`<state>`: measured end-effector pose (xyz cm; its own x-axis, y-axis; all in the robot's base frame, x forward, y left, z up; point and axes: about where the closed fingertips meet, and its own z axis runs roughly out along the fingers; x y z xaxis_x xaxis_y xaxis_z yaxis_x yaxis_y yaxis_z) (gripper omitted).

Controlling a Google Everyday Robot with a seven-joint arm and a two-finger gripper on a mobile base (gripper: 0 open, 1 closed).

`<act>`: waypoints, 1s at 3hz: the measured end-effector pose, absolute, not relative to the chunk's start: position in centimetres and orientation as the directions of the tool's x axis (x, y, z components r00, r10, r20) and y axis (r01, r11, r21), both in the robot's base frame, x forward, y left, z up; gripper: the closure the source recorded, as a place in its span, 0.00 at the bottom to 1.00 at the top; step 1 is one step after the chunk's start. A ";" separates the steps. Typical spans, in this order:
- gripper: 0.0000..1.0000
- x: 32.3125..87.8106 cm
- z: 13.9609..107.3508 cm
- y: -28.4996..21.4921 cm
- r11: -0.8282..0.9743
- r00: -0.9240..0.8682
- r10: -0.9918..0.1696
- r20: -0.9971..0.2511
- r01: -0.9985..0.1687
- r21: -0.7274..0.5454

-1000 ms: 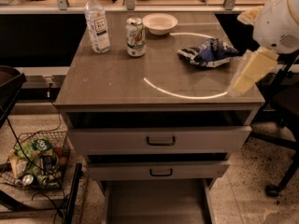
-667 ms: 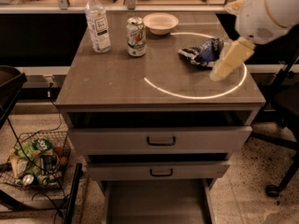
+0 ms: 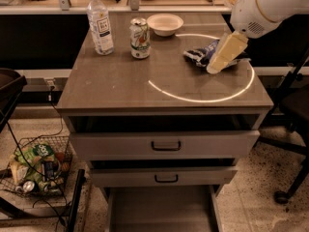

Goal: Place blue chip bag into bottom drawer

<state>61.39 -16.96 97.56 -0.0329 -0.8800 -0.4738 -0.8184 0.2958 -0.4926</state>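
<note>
The blue chip bag (image 3: 201, 53) lies crumpled on the right rear part of the cabinet top, inside a bright ring of light. My gripper (image 3: 217, 63), cream-coloured under the white arm (image 3: 268, 6), reaches down at the bag's right side and covers part of it. The bottom drawer (image 3: 161, 209) is pulled out at floor level below the two grey drawer fronts, a flat grey-brown tray with nothing seen in it.
A water bottle (image 3: 100, 23), a soda can (image 3: 140, 38) and a white bowl (image 3: 165, 24) stand on the rear left of the top. A wire basket (image 3: 36, 170) of packets sits on the floor at left. A chair base (image 3: 289, 178) is at right.
The arm has swung left from the table's right edge and farther back, bringing the gripper above the right side of the blue chip bag. The bag has not visibly moved.
</note>
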 end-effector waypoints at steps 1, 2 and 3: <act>0.00 63.0 96.6 -17.7 0.338 -0.067 -0.865 -0.497 -0.809 -0.480; 0.00 66.5 95.1 -20.6 0.402 -0.113 -0.832 -0.543 -0.798 -0.450; 0.00 69.1 94.1 -22.7 0.454 -0.150 -0.795 -0.587 -0.789 -0.414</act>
